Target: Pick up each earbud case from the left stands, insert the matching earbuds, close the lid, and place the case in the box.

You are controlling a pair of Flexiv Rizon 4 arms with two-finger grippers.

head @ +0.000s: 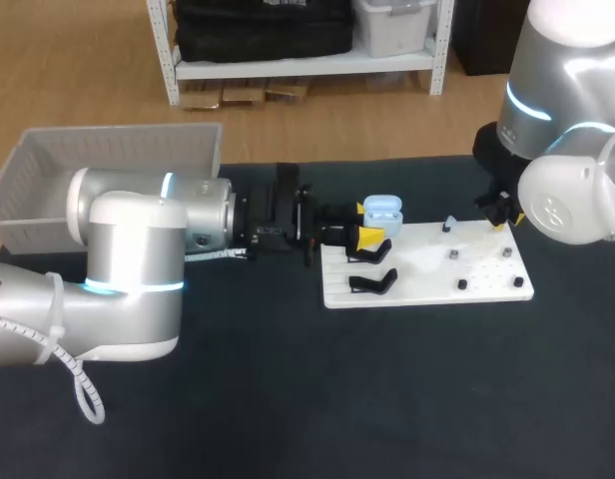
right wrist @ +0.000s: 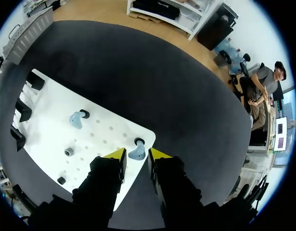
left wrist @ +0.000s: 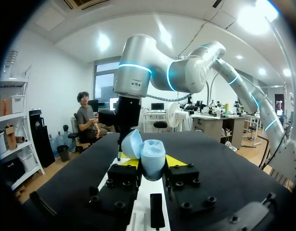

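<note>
Pale blue earbud case [left wrist: 151, 162], lid open; two earbuds [right wrist: 77, 119] on white board [head: 427, 271]

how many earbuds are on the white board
2. One earbud sits beside a peg midway across the board; the other is at its edge, just ahead of the right gripper.

Three cameras: one fixed overhead, two riding the wrists.

The head view looks down from above and behind onto the table [head: 288, 399]. It takes in the whole white board [head: 427, 281], with the left arm [head: 138, 249] entering at its left and the right arm [head: 562, 110] at its right. The left wrist view sits low, facing level across the board toward the right arm, with the open earbud case [left wrist: 150, 161] very close ahead. The right wrist view faces steeply down on the board from close above. All three share the board; the head and left wrist views share the case.
</note>
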